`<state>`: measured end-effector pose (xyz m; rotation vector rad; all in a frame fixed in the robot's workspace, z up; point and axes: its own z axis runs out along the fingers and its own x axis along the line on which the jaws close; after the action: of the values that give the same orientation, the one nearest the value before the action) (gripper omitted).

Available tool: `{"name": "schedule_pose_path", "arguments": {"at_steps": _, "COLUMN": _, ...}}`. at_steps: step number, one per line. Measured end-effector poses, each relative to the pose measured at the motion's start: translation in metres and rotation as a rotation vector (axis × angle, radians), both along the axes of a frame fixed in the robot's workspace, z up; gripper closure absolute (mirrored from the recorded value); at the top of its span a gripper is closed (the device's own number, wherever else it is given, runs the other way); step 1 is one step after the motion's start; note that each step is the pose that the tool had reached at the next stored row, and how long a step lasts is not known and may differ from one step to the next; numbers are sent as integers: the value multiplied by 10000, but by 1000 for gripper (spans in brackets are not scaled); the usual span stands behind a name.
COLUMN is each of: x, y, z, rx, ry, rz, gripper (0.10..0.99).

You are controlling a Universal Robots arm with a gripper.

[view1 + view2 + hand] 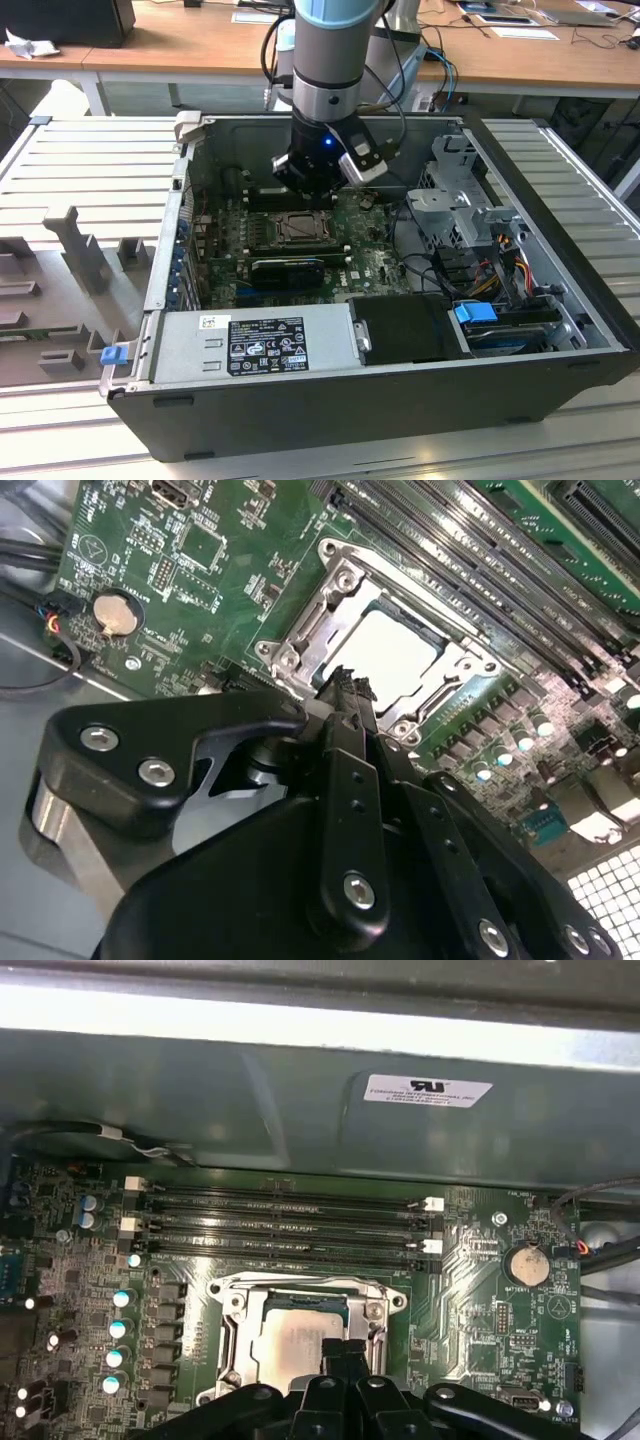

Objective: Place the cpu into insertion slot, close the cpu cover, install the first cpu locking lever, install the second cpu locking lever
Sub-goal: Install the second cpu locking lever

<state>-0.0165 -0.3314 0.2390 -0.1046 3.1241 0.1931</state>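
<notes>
A slatted grey table [90,165] carries an open computer case [330,400], with grey foam forms [60,290] lying on the exterior view's left of it and a wooden desk [190,45] behind. Inside the case, a green board [350,262] covers the floor, a power supply [255,340] runs along the near wall, and a drive cage [455,200] with coloured cables stands on the exterior view's right.

The arm [328,60] reaches straight down into the case. Its fingers [345,688] are pressed together at the tips and hold nothing. They hang just above the near edge of the slot [330,600], with open air on both flanks.

Just past the fingertips the cpu [385,658] lies flat in the slot, its pale top showing through the window of the cover [300,630], which lies down around it. Beyond the slot, long black memory connectors [280,1225] run side by side up to the case wall [250,1100]. A coin cell [526,1265] sits well off to one side.
</notes>
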Motion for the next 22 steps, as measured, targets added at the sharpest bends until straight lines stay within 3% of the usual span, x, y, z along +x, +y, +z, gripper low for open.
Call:
{"name": "schedule_pose_path", "arguments": {"at_steps": 6, "x": 0, "y": -93, "z": -12, "rx": -97, "ry": 17, "rz": -1, "gripper": 980}}
{"name": "schedule_pose_path", "arguments": {"at_steps": 9, "x": 0, "y": -200, "z": -26, "rx": -170, "ry": 31, "rz": -1, "gripper": 980}}
{"name": "schedule_pose_path", "arguments": {"at_steps": 14, "x": -1, "y": -296, "z": -38, "rx": -199, "ry": 39, "rz": -2, "gripper": 980}}
{"name": "schedule_pose_path", "arguments": {"at_steps": 15, "x": 0, "y": -313, "z": -40, "rx": -199, "ry": 46, "rz": -1, "gripper": 980}}
{"name": "schedule_pose_path", "arguments": {"at_steps": 18, "x": 5, "y": -346, "z": -42, "rx": -194, "ry": 130, "rz": 0, "gripper": 980}}
{"name": "schedule_pose_path", "arguments": {"at_steps": 22, "x": -4, "y": -400, "z": -43, "rx": -168, "ry": 132, "rz": -1, "gripper": 980}}
